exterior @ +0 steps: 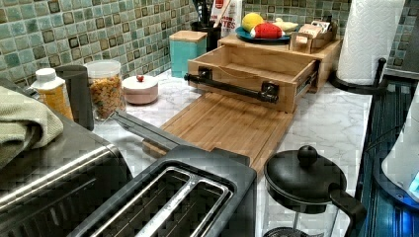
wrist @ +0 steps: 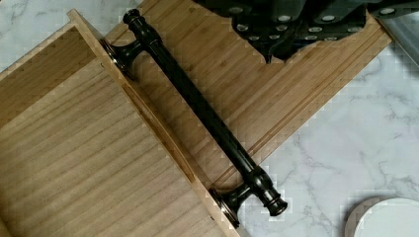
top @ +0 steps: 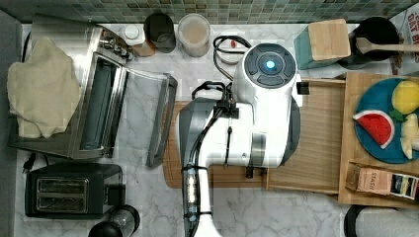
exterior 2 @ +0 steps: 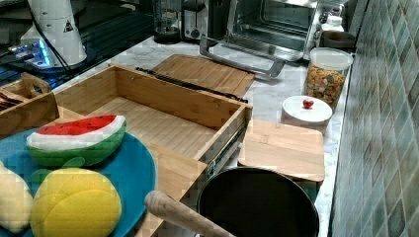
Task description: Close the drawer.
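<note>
The light-wood drawer [exterior: 249, 74] stands pulled out from the wooden box, and its grained bottom [wrist: 74, 163] is bare. Its long black bar handle [wrist: 197, 106] runs across the front, over the edge of the cutting board [wrist: 257, 84]. The handle [exterior: 230, 86] also appears in the left view, and the drawer [exterior 2: 163, 123] in the right view. My gripper [wrist: 284, 37] hangs above the cutting board, just outside the handle and apart from it. In the top view the white arm [top: 262, 103] covers the drawer's front, with the drawer [top: 318, 133] open toward the top view's left.
The box top [top: 353, 148] carries a blue plate [top: 373, 98] of toy fruit and a tea box. A toaster oven [top: 99, 94] with its door down, a toaster [top: 69, 190], a French press [exterior: 304, 182], jars [exterior: 104, 91], a white lidded dish [exterior: 141, 89] and a paper towel roll [exterior: 368, 39] ring the board.
</note>
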`<act>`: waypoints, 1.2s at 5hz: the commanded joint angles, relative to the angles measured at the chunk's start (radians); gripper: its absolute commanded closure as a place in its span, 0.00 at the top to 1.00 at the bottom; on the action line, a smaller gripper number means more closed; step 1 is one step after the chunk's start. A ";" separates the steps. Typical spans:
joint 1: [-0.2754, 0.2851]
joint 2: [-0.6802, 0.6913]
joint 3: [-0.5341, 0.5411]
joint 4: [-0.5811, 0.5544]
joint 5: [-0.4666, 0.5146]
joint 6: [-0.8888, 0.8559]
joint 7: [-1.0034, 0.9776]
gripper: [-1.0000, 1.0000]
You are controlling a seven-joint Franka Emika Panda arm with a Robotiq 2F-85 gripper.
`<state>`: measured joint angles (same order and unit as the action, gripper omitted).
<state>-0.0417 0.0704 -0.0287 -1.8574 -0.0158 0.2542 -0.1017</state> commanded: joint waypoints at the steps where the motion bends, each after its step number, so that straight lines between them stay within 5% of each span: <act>1: 0.000 0.000 0.000 -0.012 0.000 0.000 0.000 0.00; 3: 0.025 -0.033 0.043 -0.155 0.058 0.153 -0.156 0.00; 6: 0.065 0.011 0.064 -0.268 -0.008 0.273 -0.337 0.00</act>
<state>0.0010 0.0961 0.0169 -2.0645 -0.0126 0.5000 -0.3479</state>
